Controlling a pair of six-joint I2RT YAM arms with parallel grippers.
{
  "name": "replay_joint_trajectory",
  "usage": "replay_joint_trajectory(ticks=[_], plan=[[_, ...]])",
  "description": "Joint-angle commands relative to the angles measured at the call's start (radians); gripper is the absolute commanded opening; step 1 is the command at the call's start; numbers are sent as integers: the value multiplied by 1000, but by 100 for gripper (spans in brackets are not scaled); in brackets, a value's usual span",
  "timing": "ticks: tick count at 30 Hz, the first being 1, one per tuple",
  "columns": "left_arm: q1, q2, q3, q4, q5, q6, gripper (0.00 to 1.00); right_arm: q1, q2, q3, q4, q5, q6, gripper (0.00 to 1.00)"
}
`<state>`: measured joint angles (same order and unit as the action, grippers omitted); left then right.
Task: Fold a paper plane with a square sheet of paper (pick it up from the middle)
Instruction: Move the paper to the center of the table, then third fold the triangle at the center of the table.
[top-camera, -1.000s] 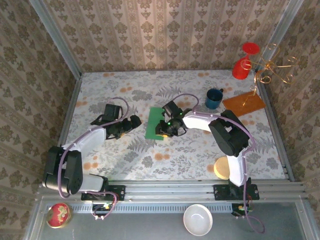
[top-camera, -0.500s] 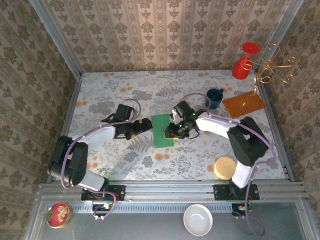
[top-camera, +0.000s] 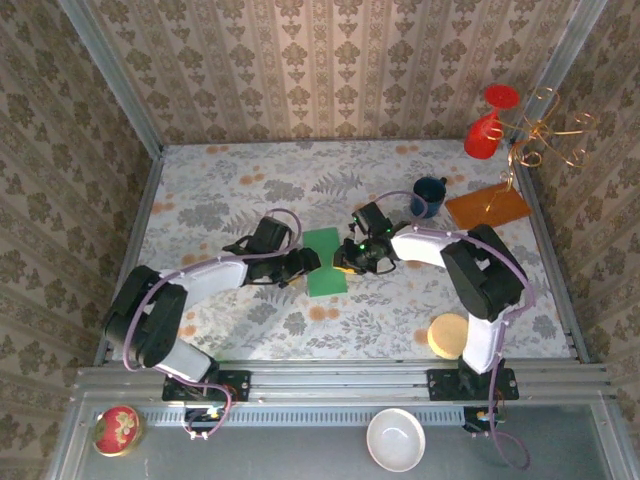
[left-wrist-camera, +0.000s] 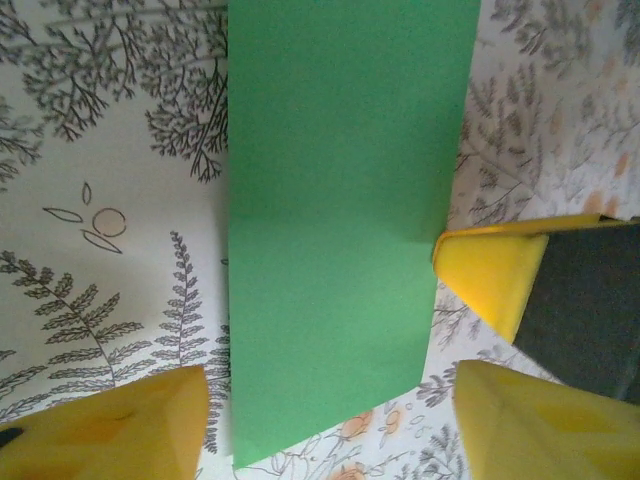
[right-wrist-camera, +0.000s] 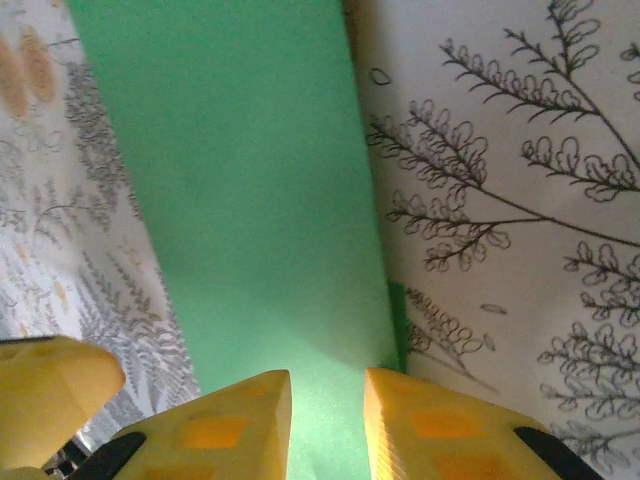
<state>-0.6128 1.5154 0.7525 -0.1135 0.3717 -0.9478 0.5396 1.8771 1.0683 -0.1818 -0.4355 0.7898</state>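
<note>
The paper (top-camera: 323, 262), a narrow green strip that looks folded in half, lies flat at the middle of the surface (top-camera: 220, 190). It should be light, limp, easily creased and apt to slide, so a gentle pinch at the middle of a long edge suits it. The left gripper (left-wrist-camera: 330, 390) is at its 9 o'clock, jaws wide at the left long edge. The right gripper (right-wrist-camera: 328, 385) is at 3 o'clock, jaws narrow over the long edge; I cannot tell whether they nip it.
</note>
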Motion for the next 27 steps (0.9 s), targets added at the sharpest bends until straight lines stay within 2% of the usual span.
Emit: replay_joint_trajectory(ticks=[1,9,16,23,27], plan=[[-8,30,-6,3,12,-17,59,2,37,41,4,-20,19,27],[-13,54,17,-66,-26,14,49,-6,88,44,-44,8,7,25],[-18,81,24,-41,3,5,40,-12,96,31,-53,13,1,24],[-16,114,52,-72,-4,29,41,-15,89,25,-40,7,-3,25],[-5,133,49,-14,54,27,41,-15,87,24,-39,6,-3,25]])
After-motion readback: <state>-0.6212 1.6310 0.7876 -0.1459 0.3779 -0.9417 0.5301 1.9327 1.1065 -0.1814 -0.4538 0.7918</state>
